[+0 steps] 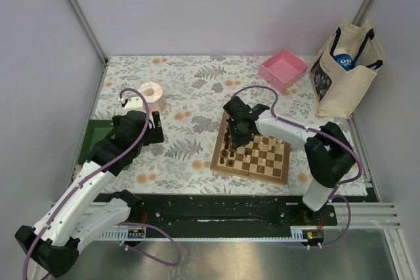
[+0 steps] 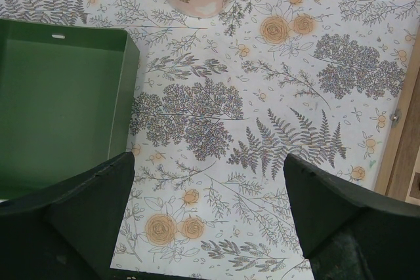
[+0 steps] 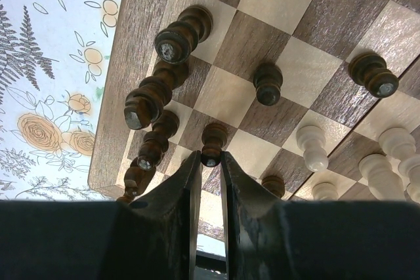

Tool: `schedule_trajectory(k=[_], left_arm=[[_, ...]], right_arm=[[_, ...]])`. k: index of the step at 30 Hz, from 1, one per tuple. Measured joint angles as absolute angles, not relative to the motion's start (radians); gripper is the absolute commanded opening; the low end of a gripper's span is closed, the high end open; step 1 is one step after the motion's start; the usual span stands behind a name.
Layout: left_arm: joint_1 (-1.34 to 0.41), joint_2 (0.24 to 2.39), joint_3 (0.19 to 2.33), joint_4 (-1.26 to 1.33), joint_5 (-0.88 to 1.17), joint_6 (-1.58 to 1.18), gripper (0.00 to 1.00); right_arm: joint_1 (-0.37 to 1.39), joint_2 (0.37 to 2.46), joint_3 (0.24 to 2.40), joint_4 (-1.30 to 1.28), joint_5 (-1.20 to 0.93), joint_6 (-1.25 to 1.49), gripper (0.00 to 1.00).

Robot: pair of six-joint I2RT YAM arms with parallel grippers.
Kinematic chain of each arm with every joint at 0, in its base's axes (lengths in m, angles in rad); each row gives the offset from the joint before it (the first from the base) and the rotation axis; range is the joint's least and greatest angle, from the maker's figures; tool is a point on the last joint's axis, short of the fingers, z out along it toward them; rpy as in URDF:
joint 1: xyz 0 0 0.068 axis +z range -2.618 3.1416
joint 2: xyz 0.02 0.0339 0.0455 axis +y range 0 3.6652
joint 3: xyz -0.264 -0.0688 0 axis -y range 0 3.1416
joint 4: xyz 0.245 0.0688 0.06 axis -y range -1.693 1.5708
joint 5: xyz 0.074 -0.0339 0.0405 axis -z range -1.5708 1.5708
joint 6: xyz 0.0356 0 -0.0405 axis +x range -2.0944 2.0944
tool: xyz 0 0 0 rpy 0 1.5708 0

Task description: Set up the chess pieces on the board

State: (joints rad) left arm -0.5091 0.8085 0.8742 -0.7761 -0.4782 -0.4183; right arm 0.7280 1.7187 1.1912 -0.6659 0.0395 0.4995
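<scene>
The board [image 1: 262,162] lies right of centre, with dark chess pieces [image 1: 228,152] along its left edge and pale ones [image 1: 269,143] further right. My right gripper [image 1: 237,130] hangs over the board's left part. In the right wrist view my right gripper [image 3: 210,157] is shut on the head of a dark pawn [image 3: 214,136], beside a row of taller dark pieces [image 3: 149,101]. Whether the pawn's base rests on its square I cannot tell. Pale pieces [image 3: 312,146] stand to the right. My left gripper [image 2: 207,188] is open above bare floral cloth, far from the board.
A green tray [image 2: 59,96] sits by the left gripper at the table's left edge [image 1: 88,139]. A pinkish roll [image 1: 152,96] stands behind it. A pink tray [image 1: 283,68] and a tote bag [image 1: 344,70] occupy the back right.
</scene>
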Motion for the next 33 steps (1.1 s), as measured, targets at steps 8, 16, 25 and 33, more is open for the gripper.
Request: schedule_trajectory(k=[8, 16, 25, 33], left_arm=[[-0.509, 0.809, 0.874, -0.776, -0.478, -0.418, 0.99], [-0.505, 0.809, 0.874, -0.776, -0.476, -0.418, 0.99], [-0.505, 0.809, 0.874, -0.776, -0.474, -0.418, 0.99], [-0.505, 0.809, 0.874, -0.776, -0.474, -0.418, 0.99]], right_arm=[[0.735, 1.719, 1.191, -0.666, 0.034, 0.503, 0.25], [0.74, 1.718, 1.191, -0.666, 0.033, 0.506, 0.31], [0.741, 1.718, 1.192, -0.67, 0.041, 0.502, 0.39], [0.741, 1.718, 1.24, -0.692, 0.102, 0.471, 0.4]])
